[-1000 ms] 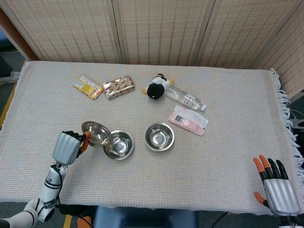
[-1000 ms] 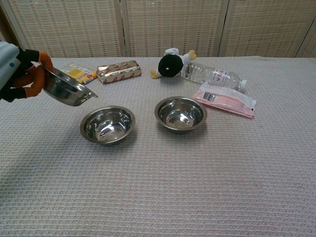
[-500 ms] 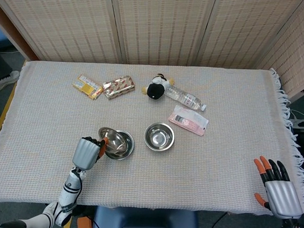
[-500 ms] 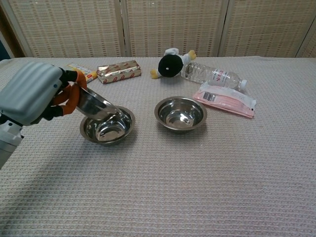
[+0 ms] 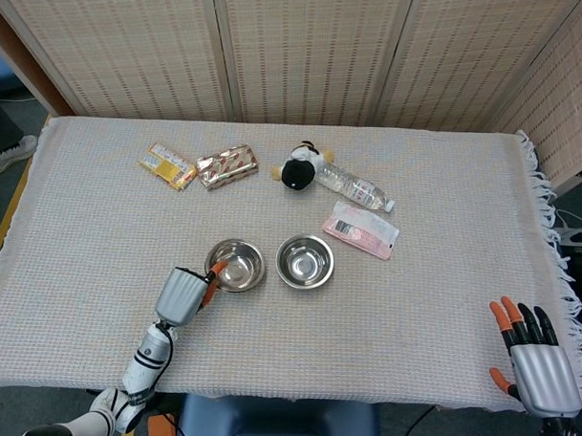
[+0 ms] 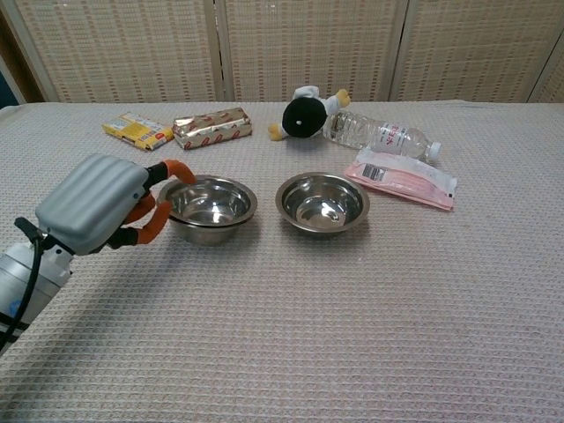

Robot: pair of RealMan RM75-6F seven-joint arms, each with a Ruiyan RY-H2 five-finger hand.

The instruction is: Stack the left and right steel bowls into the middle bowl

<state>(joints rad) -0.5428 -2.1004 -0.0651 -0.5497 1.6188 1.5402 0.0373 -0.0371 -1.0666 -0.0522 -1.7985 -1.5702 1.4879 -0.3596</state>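
At frame left, I see the left robot hand (image 6: 99, 204) gripping the rim of the stacked bowls (image 6: 208, 208). The right bowl (image 6: 322, 202) sits empty alongside. The right robot hand (image 5: 536, 362), lower right, is spread, holding nothing.

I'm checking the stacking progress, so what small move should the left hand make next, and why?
Probably let go and draw back: the left hand has its fingers at the rim of the nested bowls, which sit level on the table. The right bowl is not yet stacked.
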